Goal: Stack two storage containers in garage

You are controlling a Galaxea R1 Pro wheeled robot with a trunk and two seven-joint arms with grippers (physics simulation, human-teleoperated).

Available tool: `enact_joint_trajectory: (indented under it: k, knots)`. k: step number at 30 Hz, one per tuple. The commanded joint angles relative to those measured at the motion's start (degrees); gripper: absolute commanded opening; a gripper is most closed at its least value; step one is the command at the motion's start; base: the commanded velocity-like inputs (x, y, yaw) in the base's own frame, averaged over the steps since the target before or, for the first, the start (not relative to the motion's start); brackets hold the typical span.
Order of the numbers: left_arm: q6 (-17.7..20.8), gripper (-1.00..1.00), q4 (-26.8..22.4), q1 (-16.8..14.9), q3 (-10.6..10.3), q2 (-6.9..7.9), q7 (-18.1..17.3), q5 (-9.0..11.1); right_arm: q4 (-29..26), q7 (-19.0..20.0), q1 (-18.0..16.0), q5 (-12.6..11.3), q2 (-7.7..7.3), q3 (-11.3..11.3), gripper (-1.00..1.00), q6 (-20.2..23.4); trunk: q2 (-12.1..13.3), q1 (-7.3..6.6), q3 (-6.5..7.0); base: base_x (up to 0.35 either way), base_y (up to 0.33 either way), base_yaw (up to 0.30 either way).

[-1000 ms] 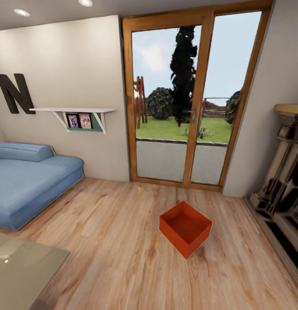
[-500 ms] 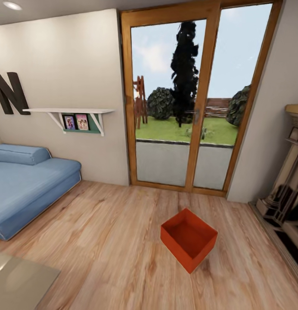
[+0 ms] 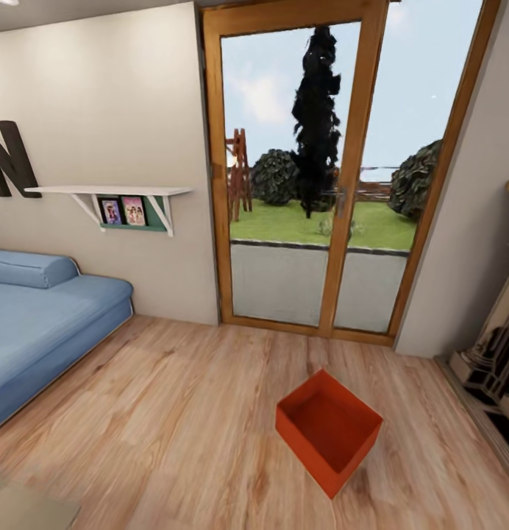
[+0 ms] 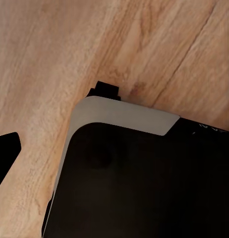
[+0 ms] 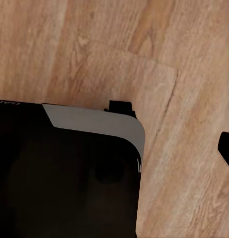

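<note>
One storage container (image 3: 328,429), a red-orange open bin with no lid, sits empty on the light wood floor (image 3: 173,442) of the living room, a little right of centre in the head view and in front of the glass door. In the left wrist view a dark fingertip (image 4: 5,154) of my left gripper hangs over the planks with nothing against it. The right wrist view has a dark fingertip (image 5: 227,148) of my right gripper, also bare. Both sit beside my dark base (image 4: 144,188).
A blue sofa (image 3: 41,316) runs along the left. A wood-framed glass door (image 3: 313,184) stands behind the bin, and a fireplace (image 3: 497,353) lines the right wall. A wall shelf (image 3: 107,193) hangs at left. A glass table corner (image 3: 19,508) shows at bottom left.
The head view has advanced toward the glass door, so the bin looks nearer and lower and the sofa and table slide off to the left. The bin itself has not moved.
</note>
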Motion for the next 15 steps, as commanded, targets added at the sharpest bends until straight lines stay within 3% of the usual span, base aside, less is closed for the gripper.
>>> enact_joint_trajectory:
  k: [1,15]
  knots:
    - [0.4,1.00,-0.2,0.0,-0.4,0.01,0.2,0.4,0.2,0.2,-0.1,-0.2,-0.01,0.4,1.00,-0.3,0.0,0.03,-0.06,0.325,0.000,0.000]
    - [0.4,1.00,-0.2,0.0,-0.4,0.01,0.2,0.4,0.2,0.2,-0.1,-0.2,-0.01,0.4,1.00,-0.3,0.0,0.03,-0.06,0.325,0.000,0.000]
